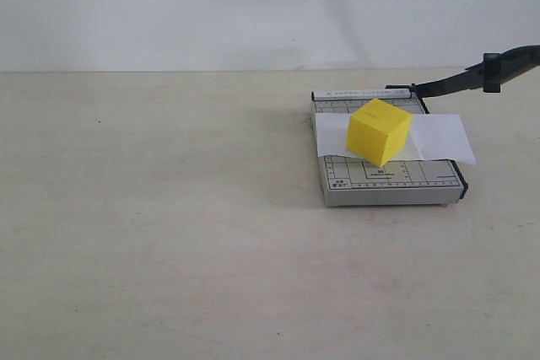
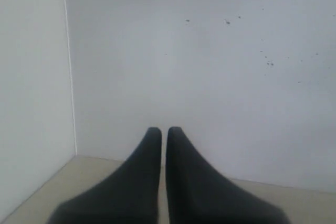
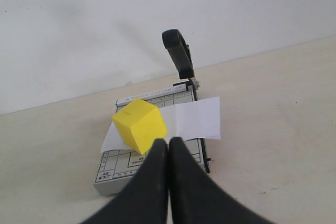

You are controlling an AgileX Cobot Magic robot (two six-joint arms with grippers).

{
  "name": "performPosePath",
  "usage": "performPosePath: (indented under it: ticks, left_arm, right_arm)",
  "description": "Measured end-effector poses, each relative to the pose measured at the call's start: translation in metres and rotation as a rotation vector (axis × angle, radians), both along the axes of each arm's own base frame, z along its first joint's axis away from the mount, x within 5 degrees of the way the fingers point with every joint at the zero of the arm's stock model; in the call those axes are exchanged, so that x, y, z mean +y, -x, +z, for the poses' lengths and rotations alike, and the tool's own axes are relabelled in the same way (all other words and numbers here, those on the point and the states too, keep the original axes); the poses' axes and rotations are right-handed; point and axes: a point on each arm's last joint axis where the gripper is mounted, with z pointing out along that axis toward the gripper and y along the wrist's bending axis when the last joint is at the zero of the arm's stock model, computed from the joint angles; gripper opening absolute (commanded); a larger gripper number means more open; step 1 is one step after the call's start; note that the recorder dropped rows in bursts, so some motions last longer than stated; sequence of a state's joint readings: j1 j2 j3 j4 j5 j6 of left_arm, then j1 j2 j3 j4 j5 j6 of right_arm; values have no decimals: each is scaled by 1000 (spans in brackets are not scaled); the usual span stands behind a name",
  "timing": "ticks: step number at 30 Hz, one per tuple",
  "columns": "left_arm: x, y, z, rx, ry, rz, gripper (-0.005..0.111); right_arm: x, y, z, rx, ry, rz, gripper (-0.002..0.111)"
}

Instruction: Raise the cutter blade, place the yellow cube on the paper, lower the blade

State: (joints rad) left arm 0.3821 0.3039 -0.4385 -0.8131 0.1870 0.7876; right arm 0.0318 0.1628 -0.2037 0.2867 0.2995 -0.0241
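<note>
The yellow cube (image 1: 379, 131) sits on the paper (image 1: 439, 137) across the cutter base (image 1: 388, 181), right of the desk's (image 1: 169, 208) middle, weighting the sheet. The cutter blade (image 1: 472, 77) stands raised at the far right, clear of it. My right pincer (image 3: 168, 145), pressed together and empty, hangs near; lowering the blade seems next. My left pincer (image 2: 164, 135), likewise pressed together, idles.

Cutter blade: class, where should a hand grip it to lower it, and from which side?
Grip the thick handle at the free end of the cutter blade, coming from above: the blade stands raised off the base, and that end sits farthest from the hinge.
</note>
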Motion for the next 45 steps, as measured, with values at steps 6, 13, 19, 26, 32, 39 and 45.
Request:
performPosePath:
  ticks: [6, 13, 19, 26, 32, 39, 45]
  left_arm:
    - [-5, 7, -67, 83, 81, -25, 4]
    - [-7, 3, -129, 203, 272, -59, 4]
    - [-11, 2, -130, 161, 325, -145, 4]
    - [-9, 2, -129, 171, 173, -135, 4]
    - [-10, 2, -131, 210, 99, -152, 4]
    - [-15, 3, -136, 267, 87, -201, 4]
    - [-16, 3, -136, 275, 89, -208, 4]
  right_arm:
    - [0, 0, 0, -2, 0, -1, 0]
    - [0, 0, 0, -2, 0, -1, 0]
    - [0, 0, 0, 0, 0, 0, 0]
    - [0, 0, 0, 0, 2, 0, 0]
    - [0, 0, 0, 0, 4, 0, 0]
    - [-7, -2, 32, -294, 178, -75, 0]
    - [-8, -64, 100, -287, 276, -106, 0]
